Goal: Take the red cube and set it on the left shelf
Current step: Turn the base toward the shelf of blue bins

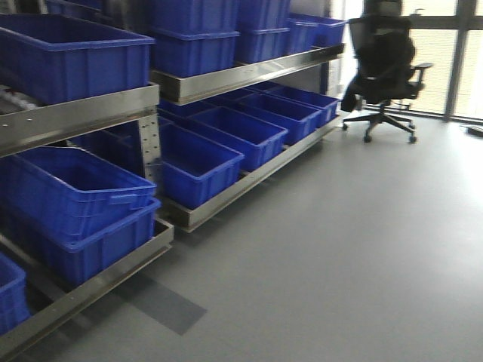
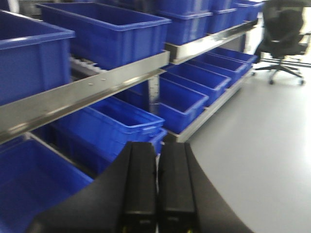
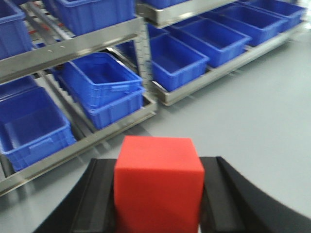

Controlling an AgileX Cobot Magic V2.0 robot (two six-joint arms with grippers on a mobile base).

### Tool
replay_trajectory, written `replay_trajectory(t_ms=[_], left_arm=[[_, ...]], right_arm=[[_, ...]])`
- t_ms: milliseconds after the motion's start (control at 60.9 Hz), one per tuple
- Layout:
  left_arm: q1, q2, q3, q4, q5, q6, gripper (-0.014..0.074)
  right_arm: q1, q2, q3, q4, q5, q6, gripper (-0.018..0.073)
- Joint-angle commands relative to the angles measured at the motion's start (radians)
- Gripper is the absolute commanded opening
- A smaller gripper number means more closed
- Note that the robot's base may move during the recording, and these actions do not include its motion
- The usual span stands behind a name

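Beside the shelf (image 1: 75, 117), open floor (image 1: 362, 249) lay rightward; right tool (image 3: 158, 206) pinched the cube (image 3: 158, 177), its bottom cut off; left tool (image 2: 157, 189) sat pressed together.

l gripper (image 2: 156, 194) blk, flat fingers (image 2: 140, 184), r gripper (image 3: 158, 196) same

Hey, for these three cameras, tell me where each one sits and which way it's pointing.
Exterior front: looks ahead from the robot, obliquely along the steel shelf of blue crates toward an office chair; no robot parts show.
Left wrist: behind the left fingers, shut and empty, aimed at the same shelf.
Right wrist: behind the right fingers, shut on the red cube, angled down at the lower tiers.
Shared: all three show the two stacked crates beside the perforated upright; front and left wrist both catch the chair.
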Motion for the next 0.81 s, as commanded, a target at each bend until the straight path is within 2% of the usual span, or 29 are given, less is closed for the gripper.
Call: replay_trajectory(t_ms=[0,789], left_arm=[[-0.001,-0.015,0.023,-0.005,-0.088,-0.001,0.0102],[-0.001,-0.015,0.023,-0.005,-0.088,-0.001,0.0102]], right_arm=[[0.002,0.018,-0.024,-0.021,-0.087,-0.011,0.0192],[0.002,0.018,-0.024,-0.021,-0.078,-0.011,0.0174]])
